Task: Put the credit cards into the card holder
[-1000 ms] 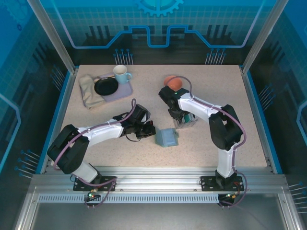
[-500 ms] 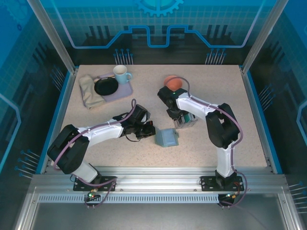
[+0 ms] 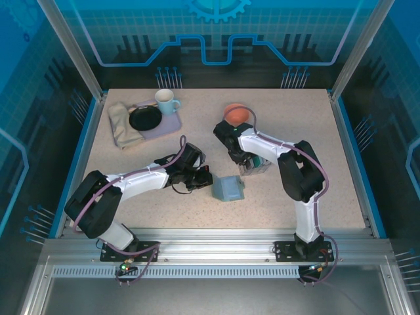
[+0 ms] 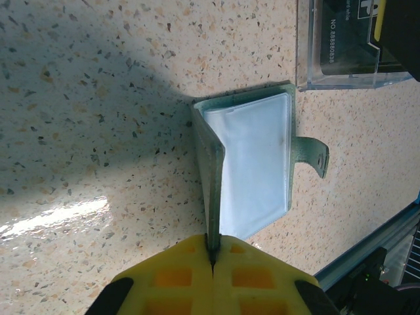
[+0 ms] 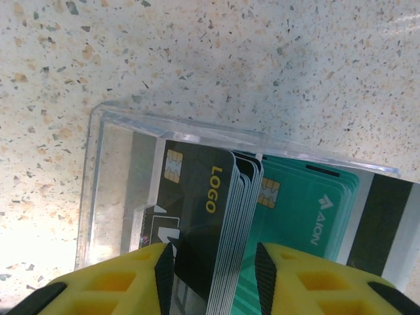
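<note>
The grey-green card holder (image 4: pixel 252 164) lies open on the table, its tab (image 4: pixel 314 152) pointing right. My left gripper (image 4: pixel 213 252) is shut on the edge of its raised flap. From above, the card holder (image 3: pixel 228 188) sits just right of the left gripper (image 3: pixel 202 178). The credit cards stand in a clear plastic box (image 5: pixel 115 170): a stack of dark cards (image 5: pixel 197 197) and teal cards (image 5: pixel 302 210) behind it. My right gripper (image 5: pixel 214 262) is open and straddles the dark stack, with a small gap at the right pad.
An orange bowl (image 3: pixel 236 113) sits just behind the right arm. At the back left are a mug (image 3: pixel 166 101), a black plate (image 3: pixel 145 119) on a lilac tray (image 3: pixel 169 125), and a folded cloth (image 3: pixel 122 125). The clear box (image 3: pixel 258 167) stands close to the card holder.
The right arm has shifted slightly left over the clear box. The left arm and the card holder have not moved.
</note>
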